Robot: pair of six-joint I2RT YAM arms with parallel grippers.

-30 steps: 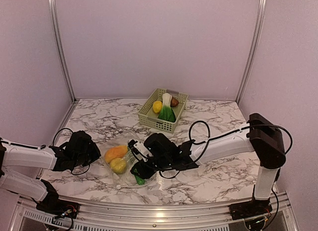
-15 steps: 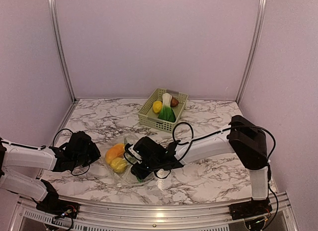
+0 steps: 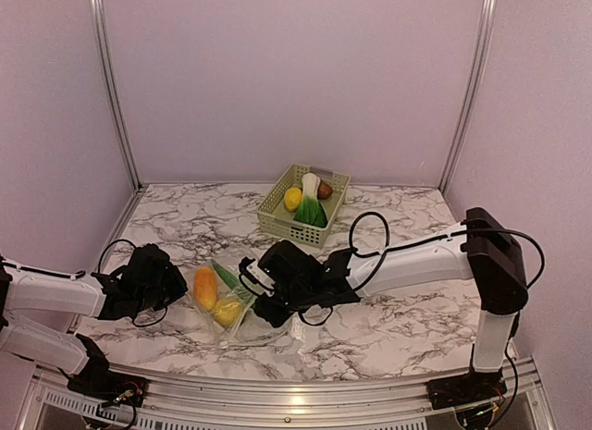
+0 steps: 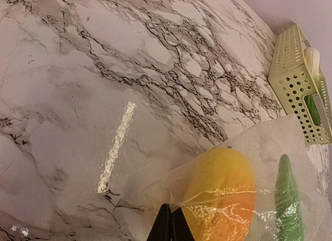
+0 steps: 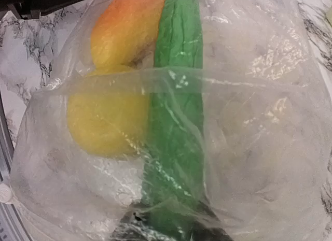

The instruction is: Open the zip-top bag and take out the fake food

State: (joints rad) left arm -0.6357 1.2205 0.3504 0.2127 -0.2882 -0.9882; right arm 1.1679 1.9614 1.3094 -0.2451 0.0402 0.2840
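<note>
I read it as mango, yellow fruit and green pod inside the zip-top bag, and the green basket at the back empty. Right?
Not quite: the basket is not empty. The top external view shows a lemon, a white-green leafy vegetable and a small brown piece in it. The mango, yellow fruit and green pod are inside the zip-top bag, as you said.

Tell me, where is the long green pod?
In the top view the green pod lies inside the zip-top bag, at the near left of the table, beside the orange mango and yellow lemon.
</note>
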